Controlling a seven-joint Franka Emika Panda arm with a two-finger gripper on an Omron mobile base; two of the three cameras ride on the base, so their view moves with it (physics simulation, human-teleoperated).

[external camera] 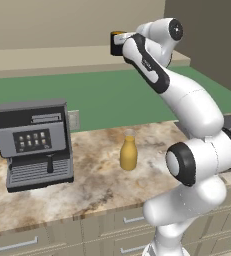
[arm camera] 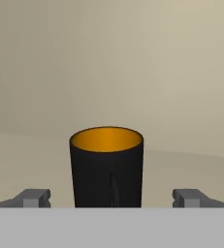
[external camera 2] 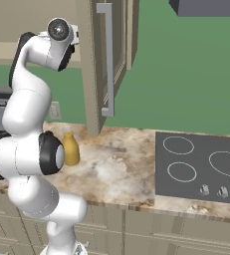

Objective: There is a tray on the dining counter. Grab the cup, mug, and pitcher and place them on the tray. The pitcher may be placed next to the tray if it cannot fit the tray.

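Dark fingers [arm camera: 36, 197] stand at the bottom of the hand view, spread as wide as they go, one on each side of the black mug [arm camera: 107, 167]; we see a clear gap between each tip and the mug wall, so nothing is held. We note the mug upright, its orange inside showing, on a beige ledge [external camera: 47, 57] above the green wall. Below, the yellow-orange pitcher [external camera: 129, 154] stands upright on the marbled surface [external camera: 97, 175], right of a coffee machine [external camera: 34, 142].
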